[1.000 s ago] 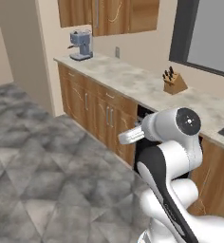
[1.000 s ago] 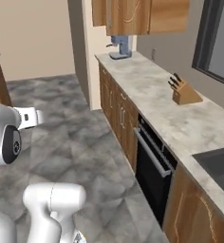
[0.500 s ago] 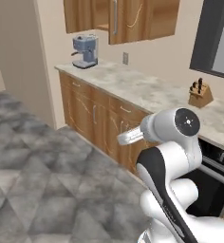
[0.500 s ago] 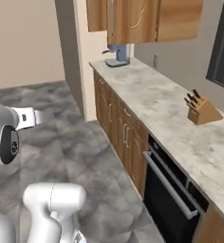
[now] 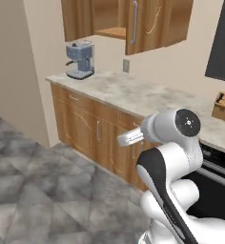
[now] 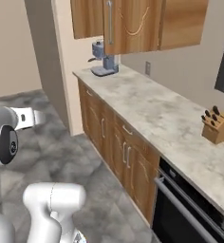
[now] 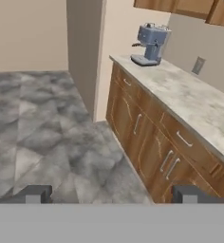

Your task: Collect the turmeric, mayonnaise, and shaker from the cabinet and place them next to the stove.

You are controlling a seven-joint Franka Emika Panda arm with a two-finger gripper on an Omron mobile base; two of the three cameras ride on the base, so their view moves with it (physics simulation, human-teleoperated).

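- A blue coffee machine [image 5: 80,59] is being seen at the counter's [image 6: 147,107] far end, below the cabinet [image 5: 133,21]; a knife block [image 6: 217,127] is standing nearer.
- The gripper [image 7: 111,195] is being held wide open, empty, above the floor [image 7: 42,128].

Coffee machine [image 5: 80,59] on counter [image 5: 148,97] below cabinet [image 5: 128,24]; knife block [image 5: 223,106] farther right, oven [image 6: 190,213] beneath it.

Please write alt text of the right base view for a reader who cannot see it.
A long pale marble counter on wooden base cabinets runs away from the camera. A blue-grey coffee machine stands at its far end under a light-wood wall cabinet; a wooden knife block stands nearer, right.
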